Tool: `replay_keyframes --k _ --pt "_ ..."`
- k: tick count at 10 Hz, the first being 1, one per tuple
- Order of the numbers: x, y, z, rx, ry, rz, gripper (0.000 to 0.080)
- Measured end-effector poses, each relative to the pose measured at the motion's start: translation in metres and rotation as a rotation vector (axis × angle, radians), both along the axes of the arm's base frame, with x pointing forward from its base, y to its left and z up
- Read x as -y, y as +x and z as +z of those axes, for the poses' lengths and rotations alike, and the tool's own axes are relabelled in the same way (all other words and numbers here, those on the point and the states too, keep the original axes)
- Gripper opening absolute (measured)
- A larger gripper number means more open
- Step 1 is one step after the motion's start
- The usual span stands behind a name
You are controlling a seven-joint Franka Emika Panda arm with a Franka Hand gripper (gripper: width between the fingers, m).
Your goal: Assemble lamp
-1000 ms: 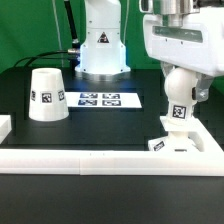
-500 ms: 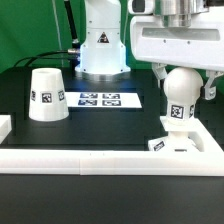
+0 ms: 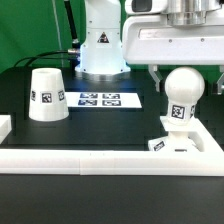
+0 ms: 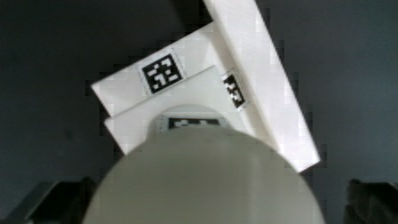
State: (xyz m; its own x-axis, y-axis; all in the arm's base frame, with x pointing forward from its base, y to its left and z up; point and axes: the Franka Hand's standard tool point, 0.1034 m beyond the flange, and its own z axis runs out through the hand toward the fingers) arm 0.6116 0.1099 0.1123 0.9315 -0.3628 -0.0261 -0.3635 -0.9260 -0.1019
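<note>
Gripper (image 3: 186, 82) hangs spread wide over the lamp's ball-shaped bulb (image 3: 183, 88) at about 3 o'clock in the exterior view, one finger on each side of the ball and neither gripping it. The grasp is released. The bulb stands upright on the flat square base (image 3: 186, 143), a black-and-white tag showing on its neck, and the base sits at 4 o'clock against the white rail (image 3: 90, 160) along the table's near edge. The truncated-cone shade (image 3: 47, 95) rests wide end down on the black table (image 3: 110, 130) at 9 o'clock, well apart from the bulb. The marker board (image 3: 105, 99) lies flat between them near the centre, and the arm's pedestal (image 3: 100, 45) rises behind it at 12 o'clock. In the wrist view the bulb (image 4: 205, 180) fills the space between the gripper's (image 4: 214, 200) dark fingertips (image 4: 63, 200), with the tagged base (image 4: 178, 90) beneath it.
</note>
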Motion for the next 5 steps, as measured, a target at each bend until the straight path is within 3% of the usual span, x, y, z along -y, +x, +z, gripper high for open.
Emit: replay_keyframes --k 5 --pt "0.0046 0.0011 -0.0015 0.043 -0.006 0.408 0.0699"
